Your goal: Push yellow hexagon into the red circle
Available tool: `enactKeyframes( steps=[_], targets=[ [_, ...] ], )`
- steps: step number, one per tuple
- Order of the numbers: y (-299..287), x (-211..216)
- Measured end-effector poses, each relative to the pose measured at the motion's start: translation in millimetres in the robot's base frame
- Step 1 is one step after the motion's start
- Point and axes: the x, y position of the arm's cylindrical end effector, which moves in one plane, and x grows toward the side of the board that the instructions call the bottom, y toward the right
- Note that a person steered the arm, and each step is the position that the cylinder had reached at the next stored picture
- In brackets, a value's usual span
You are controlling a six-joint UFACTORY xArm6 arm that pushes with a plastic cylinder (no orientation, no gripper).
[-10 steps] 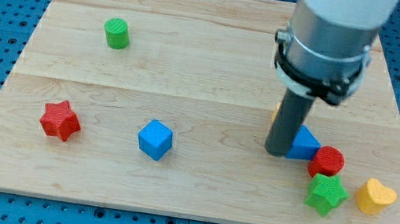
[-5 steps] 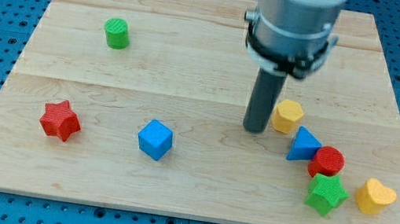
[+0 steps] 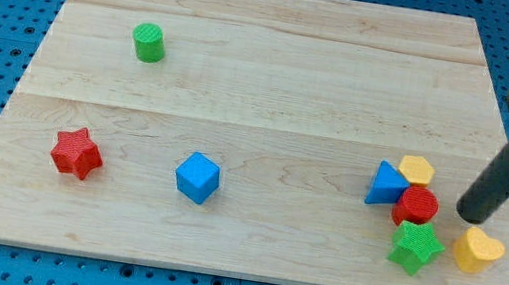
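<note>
Resting right of the red circle (image 3: 417, 204), my tip (image 3: 474, 218) sits apart; yellow hexagon (image 3: 416, 170) touches the circle; no fingers fitted

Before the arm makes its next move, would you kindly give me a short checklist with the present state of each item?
1. Yellow hexagon touching red circle: ok, it sits against the circle's top edge.
2. My tip apart from the blocks: ok, at the circle's right, above the yellow heart.
3. Blue triangle beside the pair, at their left: ok.
4. Green star crowding the circle from below: cannot tell if touching.
5. All blocks on the board: ok.
</note>
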Motion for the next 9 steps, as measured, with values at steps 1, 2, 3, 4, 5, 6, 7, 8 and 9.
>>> enactKeyframes(
  steps=[1,2,3,4,5,6,7,8,9],
  targets=[
    [0,0],
    [0,-40],
    [-12,-118],
    [-45,-163],
    [-72,-145],
    [-68,-96],
    [-54,-64],
    [-43,-41],
    [-43,-41]
  ],
)
